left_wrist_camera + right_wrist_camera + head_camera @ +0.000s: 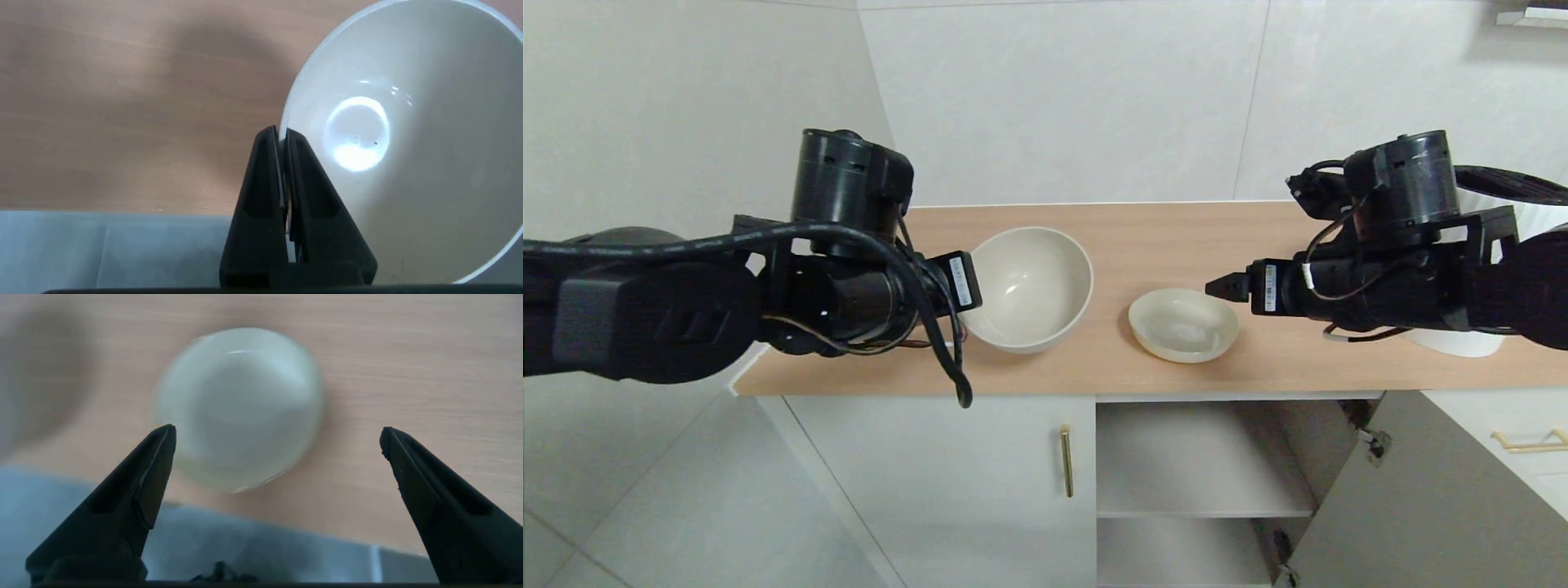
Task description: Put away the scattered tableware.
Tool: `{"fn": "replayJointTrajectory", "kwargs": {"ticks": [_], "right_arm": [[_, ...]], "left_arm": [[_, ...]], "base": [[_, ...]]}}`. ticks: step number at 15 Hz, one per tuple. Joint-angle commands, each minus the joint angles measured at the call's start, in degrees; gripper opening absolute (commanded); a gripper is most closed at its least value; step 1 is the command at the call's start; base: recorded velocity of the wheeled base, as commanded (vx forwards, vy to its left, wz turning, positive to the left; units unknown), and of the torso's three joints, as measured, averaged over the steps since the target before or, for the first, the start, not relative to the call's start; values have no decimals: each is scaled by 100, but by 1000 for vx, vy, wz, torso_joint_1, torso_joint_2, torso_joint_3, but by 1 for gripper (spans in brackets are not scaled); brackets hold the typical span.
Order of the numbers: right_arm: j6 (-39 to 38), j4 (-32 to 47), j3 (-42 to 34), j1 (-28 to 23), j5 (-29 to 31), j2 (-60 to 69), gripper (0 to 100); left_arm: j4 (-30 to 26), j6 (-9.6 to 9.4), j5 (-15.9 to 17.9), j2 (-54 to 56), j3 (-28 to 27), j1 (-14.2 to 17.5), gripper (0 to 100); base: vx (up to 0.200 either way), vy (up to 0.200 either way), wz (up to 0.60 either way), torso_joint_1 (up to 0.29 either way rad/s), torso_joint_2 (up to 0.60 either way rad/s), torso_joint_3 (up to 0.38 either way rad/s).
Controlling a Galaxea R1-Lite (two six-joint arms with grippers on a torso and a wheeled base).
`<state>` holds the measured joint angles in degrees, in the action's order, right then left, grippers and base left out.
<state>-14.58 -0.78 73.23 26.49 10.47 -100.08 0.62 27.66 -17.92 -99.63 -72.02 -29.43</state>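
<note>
White tiles cover the wall behind a wooden counter (1160,233) that runs across the middle of the head view. Under it, at the lower middle, a cupboard (1188,461) stands open and shows white shelves.

Two of the task's things sit on the counter. The big bowl (1033,282) is in the middle of the head view. The small bowl (1184,327) is just to its right, and the two are near each other but not touching.

I think the step now is picking up the bowls so they can go away, most likely onto the open shelves.

The left gripper (283,135) has its fingers pressed together on the rim of the big bowl, with one finger inside and one outside. It pinches the thin edge. The next move is probably to lift this bowl. The hold is only on one side, so the bowl could tip or slip, and the lift should be slow.

The right gripper (278,431) hangs just beside the small bowl, at its right edge in the head view. Its fingers (143,478) are spread wide and hold nothing. To grab the small bowl, it needs to come down over the rim and close.
</note>
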Motion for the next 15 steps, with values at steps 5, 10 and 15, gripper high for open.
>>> {"fn": "replayJointTrajectory", "kwargs": {"ticks": [5,10,15], "right_arm": [[-1,43,306,-285,157,-881,100],[-10,43,368,-320,157,-1136,100],[-27,25,403,-320,131,-1180,0]], "left_arm": [[342,-6,122,454,259,-45,0],[342,-6,298,629,329,-72,0],[342,-6,430,665,391,-72,0]], "base": [[0,0,0,0,0,0],[0,0,0,0,0,0],[0,0,0,0,0,0]]}}
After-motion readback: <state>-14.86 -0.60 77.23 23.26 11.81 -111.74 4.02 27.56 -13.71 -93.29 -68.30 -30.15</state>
